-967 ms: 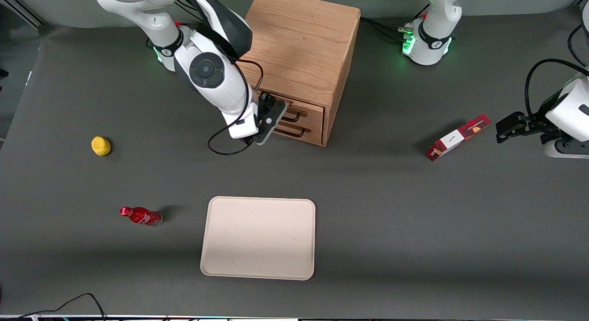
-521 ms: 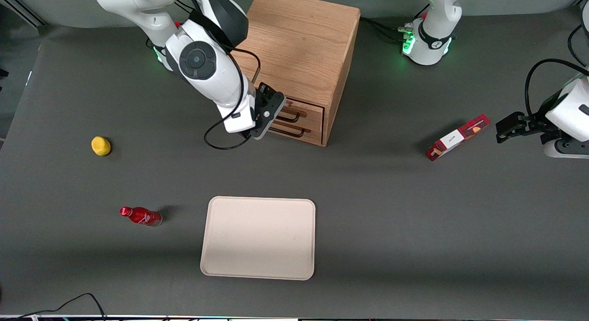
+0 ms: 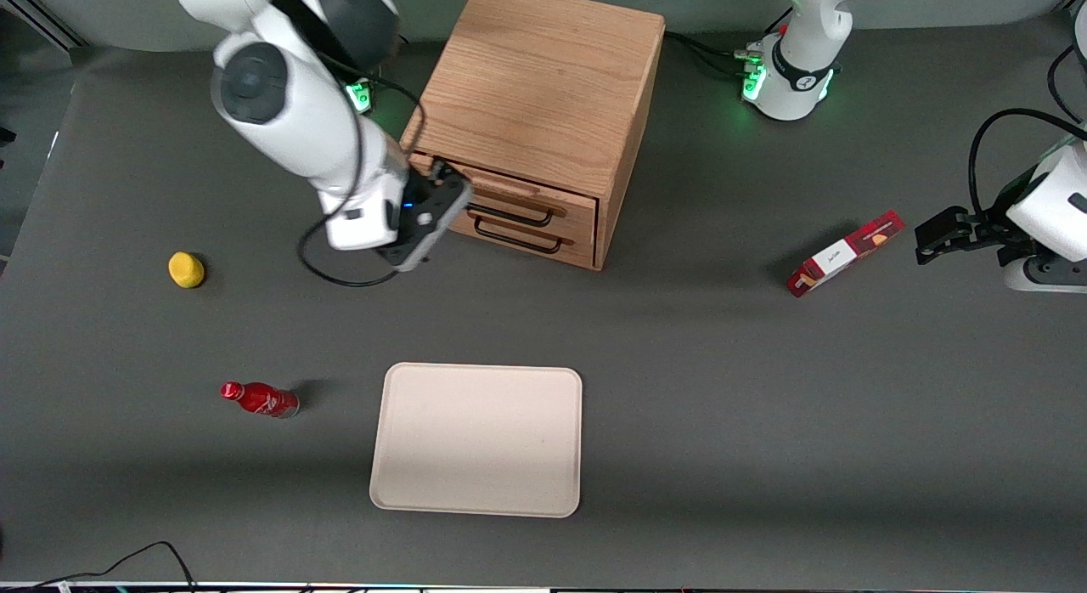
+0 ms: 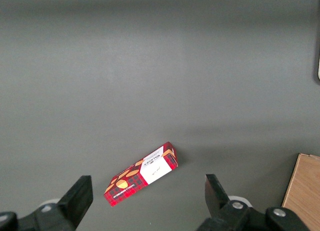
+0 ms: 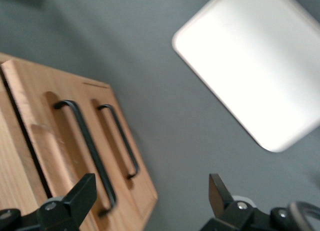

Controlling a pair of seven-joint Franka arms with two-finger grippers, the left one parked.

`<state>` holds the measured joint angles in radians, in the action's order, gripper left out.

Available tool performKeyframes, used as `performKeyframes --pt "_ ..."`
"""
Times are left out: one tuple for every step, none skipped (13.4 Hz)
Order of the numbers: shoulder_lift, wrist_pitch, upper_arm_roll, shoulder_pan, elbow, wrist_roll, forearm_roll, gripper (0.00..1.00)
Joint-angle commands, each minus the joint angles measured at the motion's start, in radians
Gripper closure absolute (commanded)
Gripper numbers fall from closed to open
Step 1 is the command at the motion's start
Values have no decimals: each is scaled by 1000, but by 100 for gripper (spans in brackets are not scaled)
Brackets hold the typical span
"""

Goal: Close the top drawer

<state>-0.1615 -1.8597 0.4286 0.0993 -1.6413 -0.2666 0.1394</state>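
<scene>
Drawer (image 3: pixel 509 204) of oak, the cabinet's (image 3: pixel 543 83) top one, appears shut flush. End effector (image 3: pixel 425 223), spread open and empty, hovers beside the drawer; swinging sideways could clip its handle (image 5: pixel 87 146).

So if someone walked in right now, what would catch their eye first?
Probably the oak cabinet with the top drawer shut flush and the open gripper just off its front, holding nothing. Then the pale tray nearer the front camera, and the red bottle lying toward the working arm's end of the table.
</scene>
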Motion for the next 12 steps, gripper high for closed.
performKeyframes --pt "88 56 -114 -10 -9 26 25 0" --pt "109 75 -152 -18 -9 33 16 0" --pt "124 91 -195 -26 -11 36 11 0" --pt "140 114 -233 -41 -11 37 9 0" --pt "152 144 -257 -59 -14 44 9 0" --pt "166 164 -284 -82 -17 70 3 0" --pt "177 180 -315 -90 -18 79 -7 0" --pt "192 197 -332 -92 -26 87 -58 0" --pt "216 211 -333 -92 -46 149 -111 0" --pt "236 233 -335 -93 -60 229 -119 0" --pt "250 261 -335 -92 -60 263 -129 0" --pt "257 273 -341 -93 -55 268 -129 0"
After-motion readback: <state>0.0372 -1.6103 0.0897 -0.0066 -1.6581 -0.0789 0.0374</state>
